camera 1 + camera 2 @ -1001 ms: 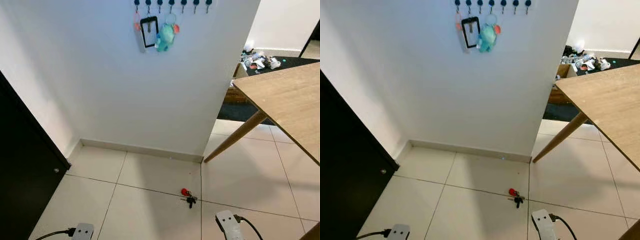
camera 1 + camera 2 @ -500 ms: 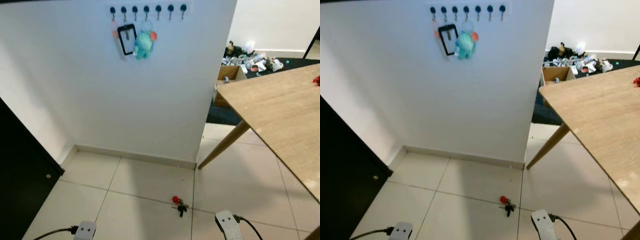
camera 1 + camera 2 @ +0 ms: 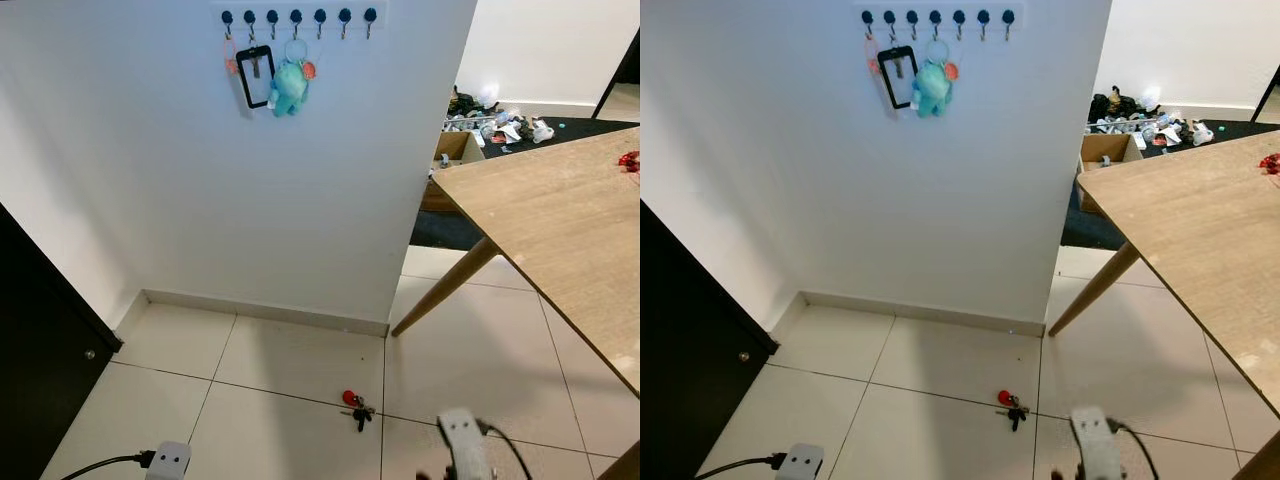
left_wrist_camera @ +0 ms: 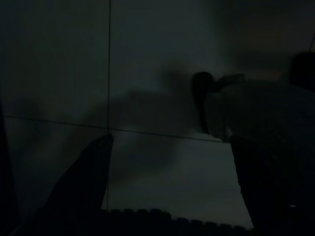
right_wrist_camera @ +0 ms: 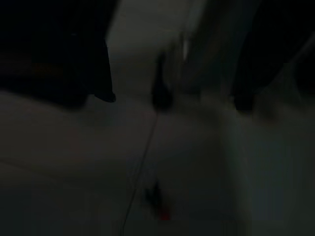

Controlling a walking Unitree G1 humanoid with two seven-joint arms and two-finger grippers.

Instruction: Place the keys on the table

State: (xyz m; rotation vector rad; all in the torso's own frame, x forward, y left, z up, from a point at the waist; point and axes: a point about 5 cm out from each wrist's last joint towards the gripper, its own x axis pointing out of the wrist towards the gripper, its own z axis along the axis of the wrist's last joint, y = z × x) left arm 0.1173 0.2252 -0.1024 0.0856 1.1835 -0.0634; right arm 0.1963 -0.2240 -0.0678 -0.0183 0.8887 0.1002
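Observation:
A bunch of keys [image 3: 354, 407] with a red fob lies on the pale tiled floor, near a grout line just in front of the white wall. The wooden table [image 3: 560, 220] stands to the right, its top well above the keys. My right arm [image 3: 460, 452] shows blurred at the bottom edge, just right of the keys. In the dark right wrist view the right gripper [image 5: 175, 98] is open, with the keys [image 5: 158, 209] faint on the floor beyond. My left arm [image 3: 168, 461] hangs at the bottom left; its gripper [image 4: 172, 140] is open over bare tiles.
Wall hooks hold a black card holder and a teal plush [image 3: 290, 85]. A dark door [image 3: 40, 350] stands at the left. A slanted table leg [image 3: 445, 285] reaches the floor right of the keys. A small red thing [image 3: 628, 160] lies on the table. Clutter and a box [image 3: 490, 125] lie behind.
The camera has swung right and tilted up, bringing more of the table into view. The right arm is now blurred with motion and has moved sideways. The keys lie where they were.

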